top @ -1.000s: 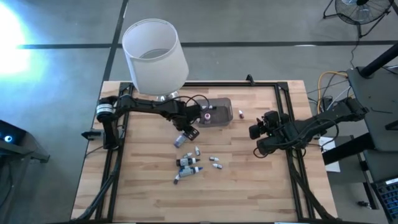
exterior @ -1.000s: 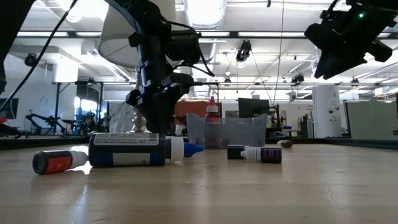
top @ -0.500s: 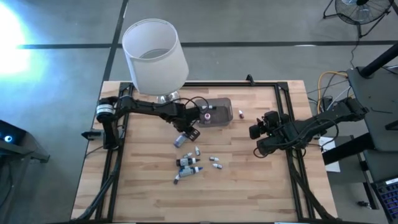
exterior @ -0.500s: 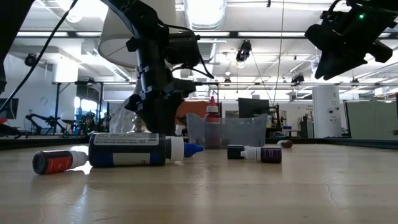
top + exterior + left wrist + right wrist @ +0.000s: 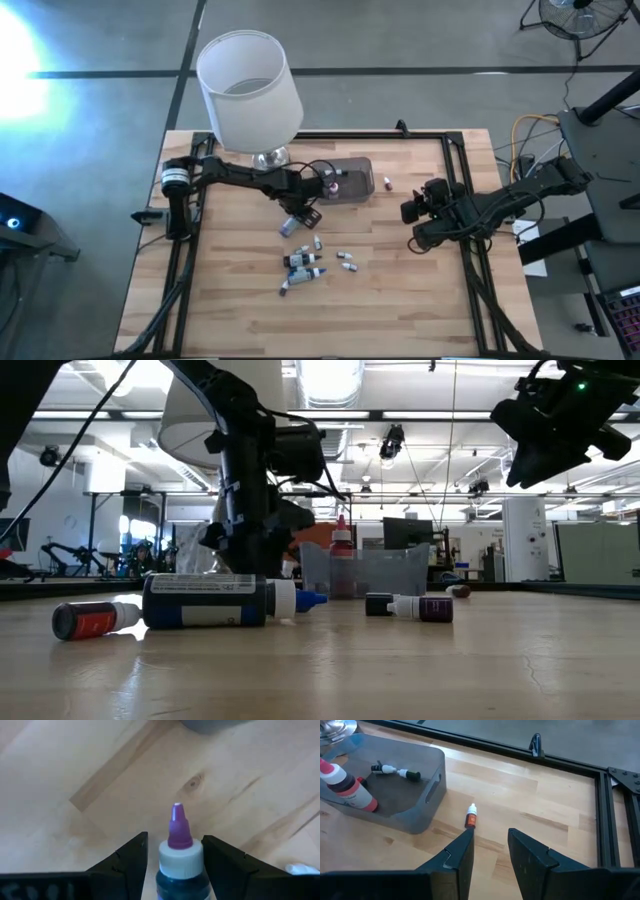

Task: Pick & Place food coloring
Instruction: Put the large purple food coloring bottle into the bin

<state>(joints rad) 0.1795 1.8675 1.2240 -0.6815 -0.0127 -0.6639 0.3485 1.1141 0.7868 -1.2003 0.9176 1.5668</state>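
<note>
Bottle point(image 5: 178, 857), purple-tipped with a white collar, sits between the left gripper point(image 5: 175, 851) fingers, tip pointing out past them over bare wood. Judging by that, the pick step is in hand: one food coloring reached, not yet gripped. Beyond the fingertips a grey box point(image 5: 345, 181) lies close ahead, already holding a red bottle point(image 5: 347, 787). Next, the arm likely needs to grip the bottle, reach over the box wall and let go. Farther off, loose bottles point(image 5: 305, 262) lie scattered on the table point(image 5: 420, 310). Well apart, the right gripper point(image 5: 489, 851) waits, fingers slightly spread, holding nothing.
</note>
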